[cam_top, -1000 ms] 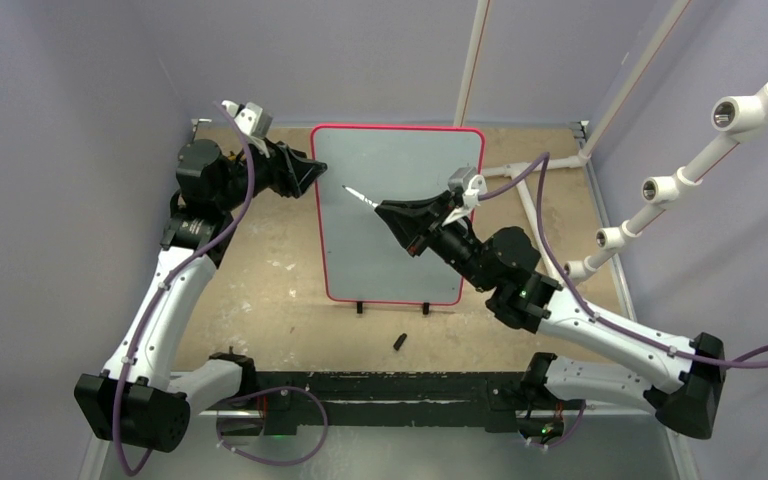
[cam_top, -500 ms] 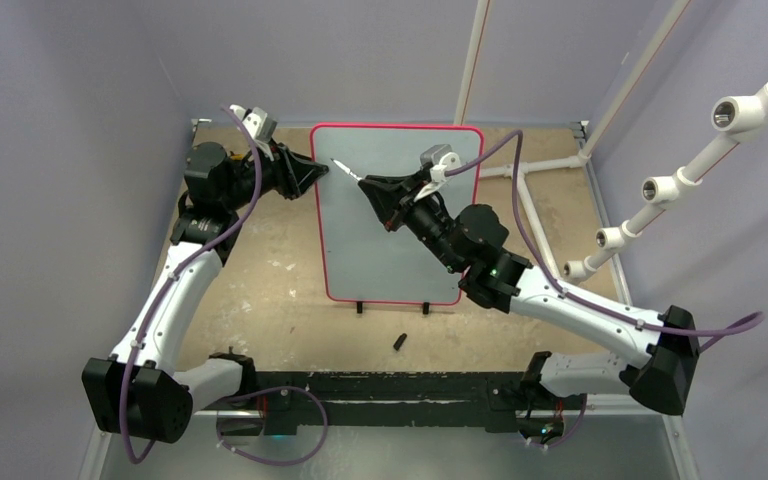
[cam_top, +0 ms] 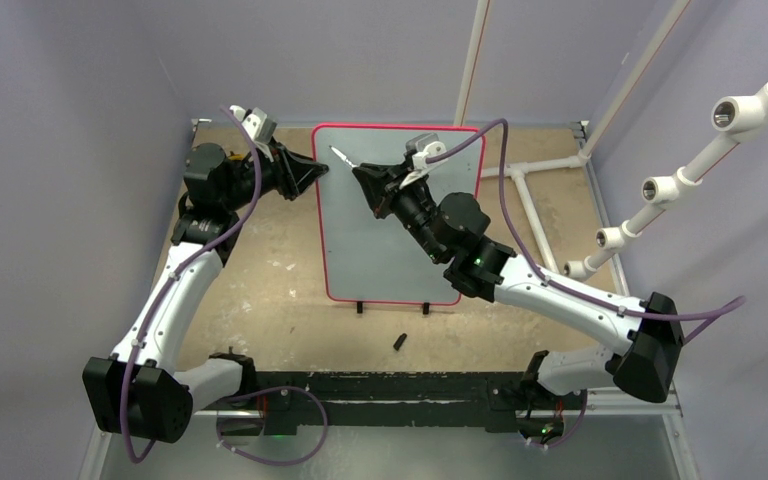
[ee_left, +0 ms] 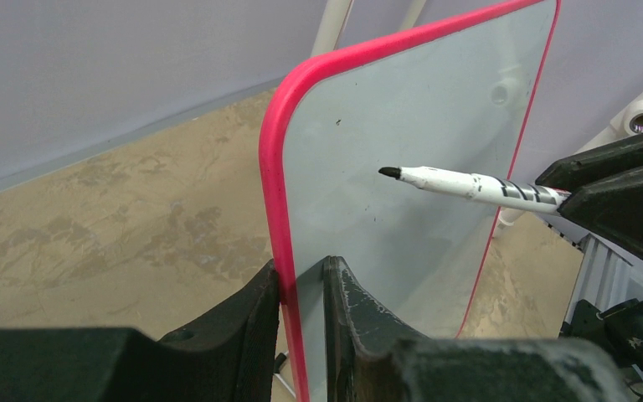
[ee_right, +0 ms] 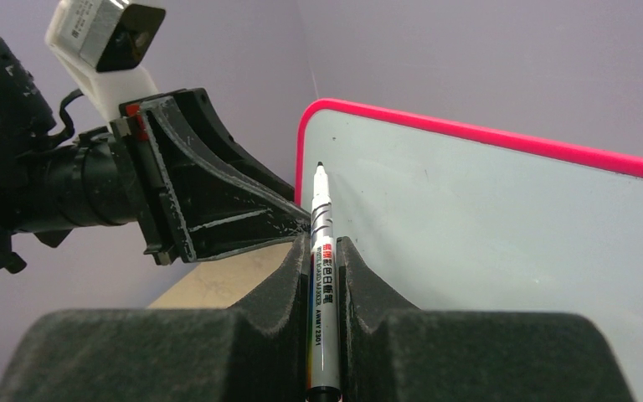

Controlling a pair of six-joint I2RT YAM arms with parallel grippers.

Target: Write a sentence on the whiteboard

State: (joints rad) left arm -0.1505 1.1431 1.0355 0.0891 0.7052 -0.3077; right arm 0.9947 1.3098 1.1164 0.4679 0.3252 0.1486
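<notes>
Toward the back of the worktop [cam_top: 260,270], the whiteboard [cam_top: 365,255] stands upright on its small black feet, and its face looks blank, so the sentence is not yet begun. At its left edge, near the top, the left hand [ee_left: 301,272] is clamped on the red rim, one finger on each side, steadying the board. The right hand [ee_right: 322,251] is closed on a white marker [ee_right: 321,226], uncapped, gripped low on its barrel.

The marker's long axis runs straight out of that hand and up-left, toward the board's top left corner. The black tip hangs just off the face there, though I cannot tell for sure whether it touches. The writing surface lies directly ahead of the tip, and the right arm alone is placed to reach it. By my reckoning the next move is a short push forward to make contact, then strokes rightward. A small dark cap [cam_top: 400,342] lies on the worktop in front of the board.
</notes>
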